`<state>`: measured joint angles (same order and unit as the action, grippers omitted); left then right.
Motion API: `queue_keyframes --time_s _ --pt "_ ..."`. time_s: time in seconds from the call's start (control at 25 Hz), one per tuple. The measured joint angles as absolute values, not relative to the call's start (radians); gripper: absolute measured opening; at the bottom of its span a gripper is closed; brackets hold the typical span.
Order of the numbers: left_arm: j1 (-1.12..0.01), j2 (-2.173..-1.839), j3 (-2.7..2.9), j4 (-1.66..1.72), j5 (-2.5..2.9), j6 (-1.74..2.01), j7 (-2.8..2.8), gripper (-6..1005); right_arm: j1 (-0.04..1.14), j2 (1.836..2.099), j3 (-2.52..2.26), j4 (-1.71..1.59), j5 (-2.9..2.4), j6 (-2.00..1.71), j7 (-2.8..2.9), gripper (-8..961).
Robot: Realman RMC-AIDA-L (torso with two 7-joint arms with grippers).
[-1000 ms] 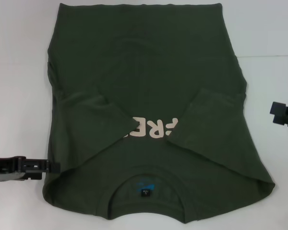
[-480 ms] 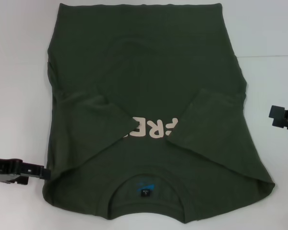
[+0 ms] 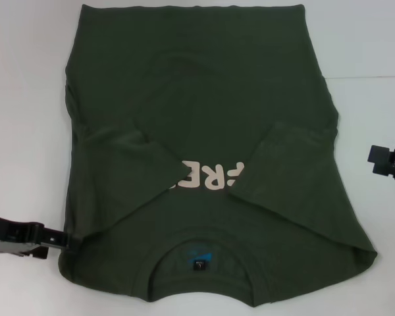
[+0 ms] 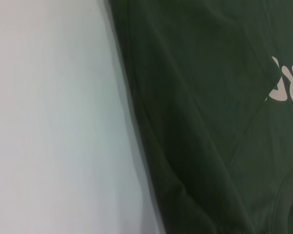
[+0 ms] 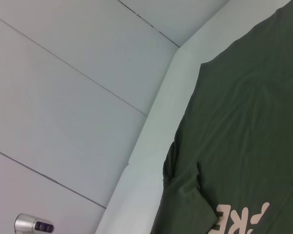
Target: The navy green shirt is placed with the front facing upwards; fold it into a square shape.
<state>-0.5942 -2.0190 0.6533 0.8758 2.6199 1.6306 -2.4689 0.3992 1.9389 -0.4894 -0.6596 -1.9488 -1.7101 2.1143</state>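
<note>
The navy green shirt (image 3: 204, 131) lies flat on the white table, front up, collar (image 3: 201, 263) toward me. Both short sleeves are folded inward over the chest and cover the ends of the cream lettering (image 3: 207, 179). A small blue label (image 3: 199, 255) shows inside the collar. My left gripper (image 3: 67, 238) sits low at the shirt's left edge near the shoulder, its tip touching the cloth's border. My right gripper (image 3: 376, 159) hovers off the shirt's right side, apart from the fabric. The left wrist view shows the shirt (image 4: 210, 122) edge; the right wrist view shows the shirt (image 5: 244, 122) from afar.
The white table (image 3: 26, 99) runs bare on both sides of the shirt, with a seam line (image 3: 368, 77) at the right. In the right wrist view, pale wall panels rise behind the table, and a small silver device (image 5: 33, 225) sits low down.
My left gripper has come down a little toward the table at the shirt's edge. The right gripper has hardly moved. The shirt lies as before.
</note>
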Motion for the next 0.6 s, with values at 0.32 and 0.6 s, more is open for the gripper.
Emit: queue_keyframes --time_s 0.32,0.6 --pt "-0.601 -2.022 0.655 0.866 2.621 1.63 -2.472 837 0.404 1.939 -0.491 -0.66 -1.948 -1.709 2.112 944" --pt "-0.601 -2.025 0.672 0.865 2.621 1.618 -2.481 836 0.407 1.941 -0.492 -0.66 -1.956 -1.709 2.111 944"
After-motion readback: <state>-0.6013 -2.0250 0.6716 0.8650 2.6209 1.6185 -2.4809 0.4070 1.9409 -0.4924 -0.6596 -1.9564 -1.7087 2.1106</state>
